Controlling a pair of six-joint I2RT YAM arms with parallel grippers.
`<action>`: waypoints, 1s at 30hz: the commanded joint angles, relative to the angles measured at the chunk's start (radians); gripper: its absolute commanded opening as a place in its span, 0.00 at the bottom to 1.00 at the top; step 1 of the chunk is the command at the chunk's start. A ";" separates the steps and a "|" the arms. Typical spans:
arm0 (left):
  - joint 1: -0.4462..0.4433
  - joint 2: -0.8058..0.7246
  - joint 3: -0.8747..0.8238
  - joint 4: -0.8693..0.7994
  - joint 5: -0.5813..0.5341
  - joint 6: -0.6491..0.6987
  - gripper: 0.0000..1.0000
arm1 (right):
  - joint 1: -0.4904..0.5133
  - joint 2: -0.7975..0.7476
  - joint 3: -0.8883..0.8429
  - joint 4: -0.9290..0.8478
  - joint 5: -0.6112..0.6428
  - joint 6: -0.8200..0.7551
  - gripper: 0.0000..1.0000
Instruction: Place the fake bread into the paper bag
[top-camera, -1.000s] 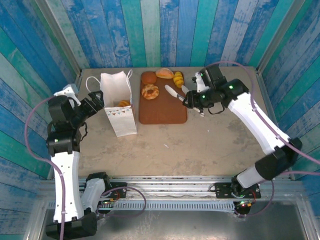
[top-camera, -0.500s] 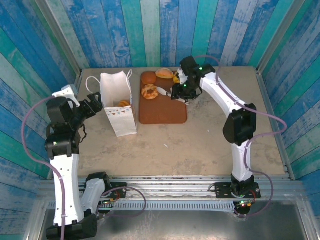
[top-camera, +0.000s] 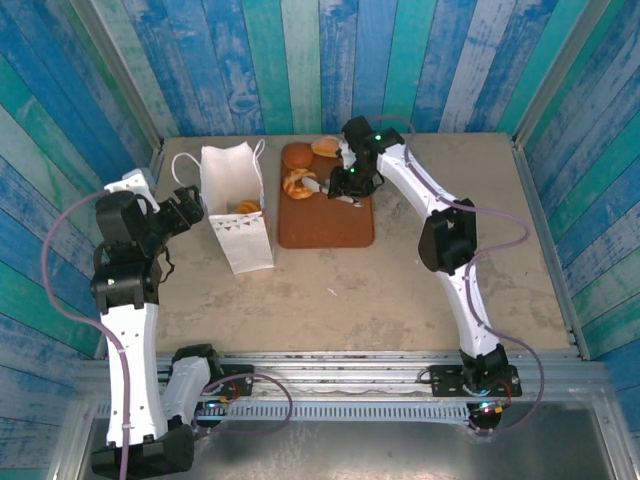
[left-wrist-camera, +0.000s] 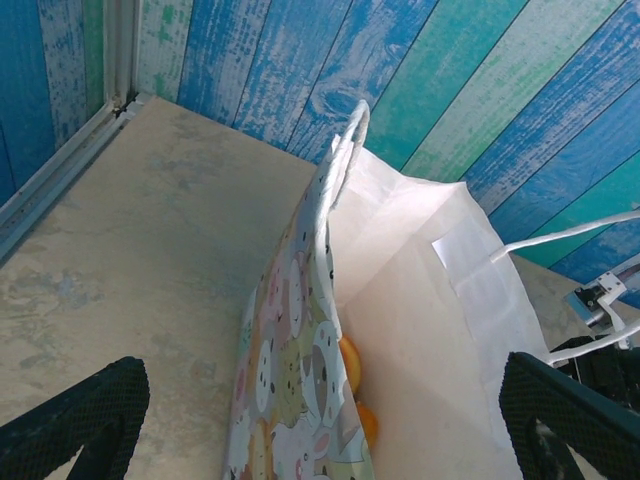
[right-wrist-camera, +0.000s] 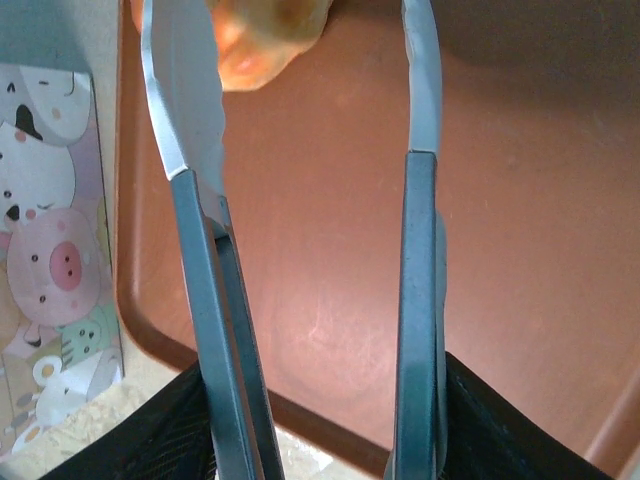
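While the left fingers (left-wrist-camera: 80, 420) are spread wide beside the paper bag (top-camera: 235, 215), where two rolls are seen, tongs (right-wrist-camera: 415, 250) are pinched by the right fingers (right-wrist-camera: 510, 435) over bread (top-camera: 300, 183) on the brown board (top-camera: 325, 225).

Count taken from the top view. One paper bag (top-camera: 237, 225). One brown board (top-camera: 325, 222). Three bread pieces in sight on the board: dark bun (top-camera: 297, 155), ring-shaped roll (top-camera: 298, 184), pale bun (top-camera: 325, 147). Two orange pieces (top-camera: 247, 207) seen inside the bag; any beneath cannot be counted. One pair of metal tongs (right-wrist-camera: 415, 250).
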 joint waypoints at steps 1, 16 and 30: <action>0.000 0.006 0.011 -0.013 -0.023 0.027 0.94 | 0.006 0.041 0.054 0.000 -0.032 0.018 0.53; -0.001 0.025 0.014 -0.013 -0.053 0.047 0.94 | 0.037 0.081 0.060 0.078 -0.052 0.040 0.49; 0.000 0.019 0.023 -0.029 -0.061 0.049 0.94 | 0.037 0.041 0.023 0.075 -0.021 0.029 0.41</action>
